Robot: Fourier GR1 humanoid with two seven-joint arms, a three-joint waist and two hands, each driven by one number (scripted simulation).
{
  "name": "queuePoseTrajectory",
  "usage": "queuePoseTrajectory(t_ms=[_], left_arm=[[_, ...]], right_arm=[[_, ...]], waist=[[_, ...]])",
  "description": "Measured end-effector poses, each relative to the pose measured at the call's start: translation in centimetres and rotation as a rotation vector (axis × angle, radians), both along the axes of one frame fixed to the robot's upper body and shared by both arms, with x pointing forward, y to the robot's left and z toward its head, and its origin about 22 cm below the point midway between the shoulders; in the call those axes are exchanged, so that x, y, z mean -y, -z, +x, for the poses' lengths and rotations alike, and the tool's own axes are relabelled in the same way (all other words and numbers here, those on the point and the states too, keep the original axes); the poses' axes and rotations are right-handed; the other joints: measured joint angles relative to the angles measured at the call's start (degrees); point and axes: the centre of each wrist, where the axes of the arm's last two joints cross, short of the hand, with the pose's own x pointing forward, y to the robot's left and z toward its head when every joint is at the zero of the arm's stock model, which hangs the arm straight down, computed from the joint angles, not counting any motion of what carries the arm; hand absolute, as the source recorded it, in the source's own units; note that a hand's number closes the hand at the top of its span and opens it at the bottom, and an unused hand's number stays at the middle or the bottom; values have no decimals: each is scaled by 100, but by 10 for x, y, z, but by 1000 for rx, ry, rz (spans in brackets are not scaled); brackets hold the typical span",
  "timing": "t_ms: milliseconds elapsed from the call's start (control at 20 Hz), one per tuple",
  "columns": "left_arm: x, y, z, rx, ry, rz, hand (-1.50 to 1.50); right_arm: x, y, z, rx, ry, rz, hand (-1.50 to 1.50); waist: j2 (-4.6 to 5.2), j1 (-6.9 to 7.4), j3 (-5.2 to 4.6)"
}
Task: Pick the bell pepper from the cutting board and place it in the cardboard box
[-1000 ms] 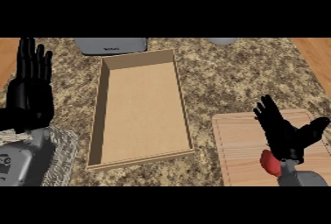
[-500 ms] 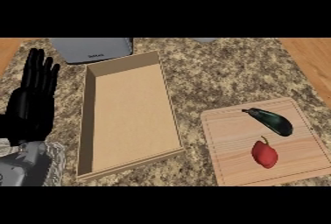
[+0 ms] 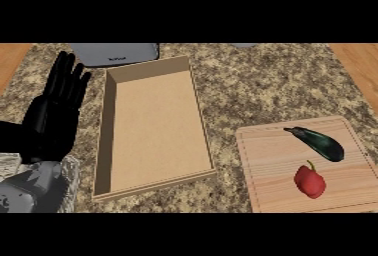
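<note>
Black and flat, the left hand (image 3: 55,117) stands at the left edge of the bench (image 3: 273,85) with its fingers straight, together and pointing up, holding nothing; it is moving slowly right, just beside the left wall of the cardboard box (image 3: 151,131) but not touching it. Its grey forearm comes in from the lower left corner. The right hand shows nowhere in the head view, so nothing can be said of its fingers.

The box lies open-topped beside the hand, long and shallow, its length running from the near edge toward the far edge, and nothing lies in it. Its open mouth faces up, which suits a drop from above.

Well to the right, at the near right corner of the bench, lies the pale wooden cutting board (image 3: 269,150). The red bell pepper (image 3: 310,181) sits on the board's near middle part, stem toward the far side, untouched. A dark green vegetable (image 3: 317,142), long and glossy, lies just beyond it on the same board, near but apart. The pick is therefore not yet begun, and the pepper is closer to the right side, so the right arm seems the natural one to take it.

The bench top is speckled brown stone, with bare wood showing at the far left and far right corners. A grey object (image 3: 114,52) sits at the far edge, just behind the box
</note>
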Motion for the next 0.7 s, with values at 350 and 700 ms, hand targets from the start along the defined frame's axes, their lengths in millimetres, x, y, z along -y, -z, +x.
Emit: queuePoseTrajectory(t_ms=[350,700], left_arm=[[22,-11,3,-5,55,-8,0],[33,-15,9,-8,86,-12,0]], right_arm=[[-16,-11,-45,-339,-56,48,-150],[-60,-48,-42,-423,-109,139,-150]], waist=[[92,299,-8],[115,504,-31]])
